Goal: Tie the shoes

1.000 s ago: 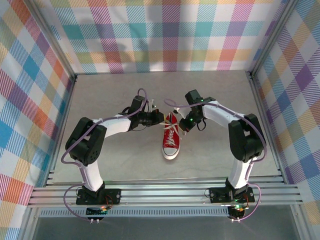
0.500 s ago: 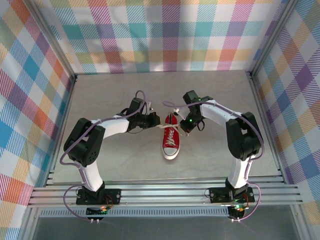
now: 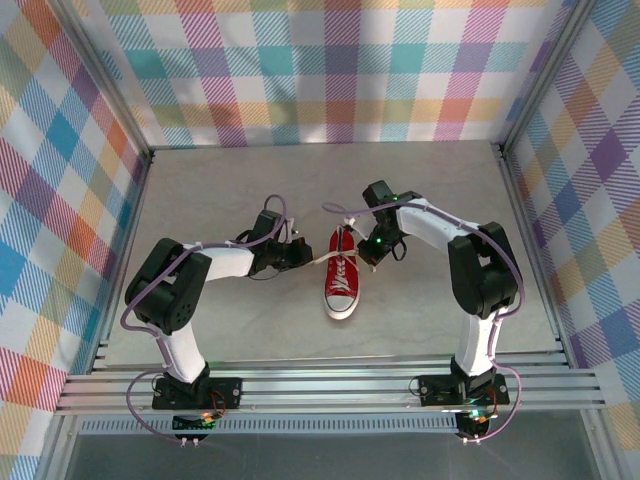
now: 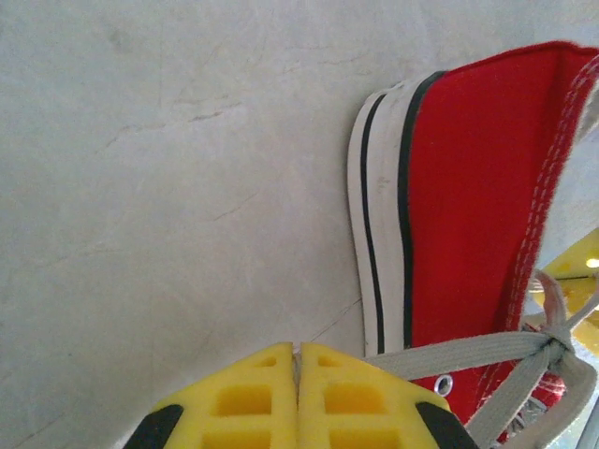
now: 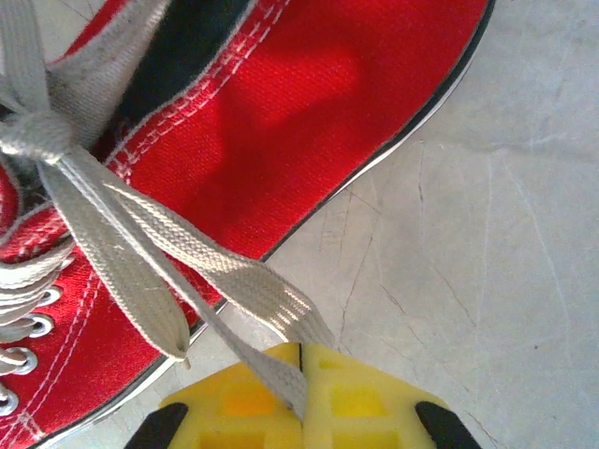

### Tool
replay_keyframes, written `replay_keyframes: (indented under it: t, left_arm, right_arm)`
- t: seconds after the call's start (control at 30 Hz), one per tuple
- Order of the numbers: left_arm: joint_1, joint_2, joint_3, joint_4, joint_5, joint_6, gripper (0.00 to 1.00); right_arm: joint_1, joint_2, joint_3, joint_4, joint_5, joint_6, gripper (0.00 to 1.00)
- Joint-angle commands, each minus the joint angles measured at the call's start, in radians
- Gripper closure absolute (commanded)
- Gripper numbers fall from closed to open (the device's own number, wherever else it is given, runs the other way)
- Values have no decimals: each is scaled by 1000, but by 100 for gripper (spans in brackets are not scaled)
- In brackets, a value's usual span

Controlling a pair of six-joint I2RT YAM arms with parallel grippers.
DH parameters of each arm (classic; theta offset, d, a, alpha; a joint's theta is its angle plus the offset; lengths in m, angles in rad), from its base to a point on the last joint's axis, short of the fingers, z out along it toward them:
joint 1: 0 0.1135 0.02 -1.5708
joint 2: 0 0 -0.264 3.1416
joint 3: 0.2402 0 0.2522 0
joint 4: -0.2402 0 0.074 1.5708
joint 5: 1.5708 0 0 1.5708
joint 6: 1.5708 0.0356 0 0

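A small red sneaker [image 3: 341, 285] with white laces lies mid-table, toe toward the arms. My left gripper [image 3: 308, 256] sits just left of its lace area. In the left wrist view, this gripper [image 4: 298, 354] is shut, and a taut lace [image 4: 468, 351] runs from its tip to a knot [image 4: 554, 344] over the red side [image 4: 477, 206]. My right gripper [image 3: 367, 252] sits just right of the shoe. Seen from the right wrist, it [image 5: 301, 351] is shut on a lace strand [image 5: 234, 271] coming from the knot [image 5: 37, 136] across the canvas [image 5: 281, 122].
The grey table top [image 3: 230, 180] is walled by plaid panels [image 3: 330, 70] at the back and both sides. An aluminium rail [image 3: 330, 385] runs along the near edge by the arm bases. A loose lace end [image 3: 331, 208] lies over the shoe's right side.
My left gripper has drawn left and toward the near edge, away from the shoe, pulling its lace straight. My right gripper has shifted only slightly, still gripping its strand.
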Motion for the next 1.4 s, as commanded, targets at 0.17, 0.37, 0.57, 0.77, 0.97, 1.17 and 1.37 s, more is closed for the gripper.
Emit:
replay_keyframes:
  t: [0.17,0.37,0.57,0.77,0.97,1.17,1.37]
  left_arm:
    - [32,-235,66,-181,-113,155,46]
    - [95,-442,97,-362,-258,276,39]
    - [129,-625,84,-519,-474,409,26]
    - [204,-858,-66,-485,-576,560,0]
    - [252,-936,-296,-308,-720,535,0]
    - [253,-859,-514,18,-710,509,0]
    - [290,-798,-636,327,-704,536,0]
  right_arm:
    - [-30,-160,34,10,-37,62,40]
    - [-62,-317,8,33,-19,93,30]
    - [-63,-530,-212,235,116,186,21]
    - [-101,-755,-505,485,296,288,1]
    - [-187,-840,-754,719,455,419,1]
    - [-245,-716,-863,978,413,427,1]
    - [-262,-574,-909,1226,406,401,1]
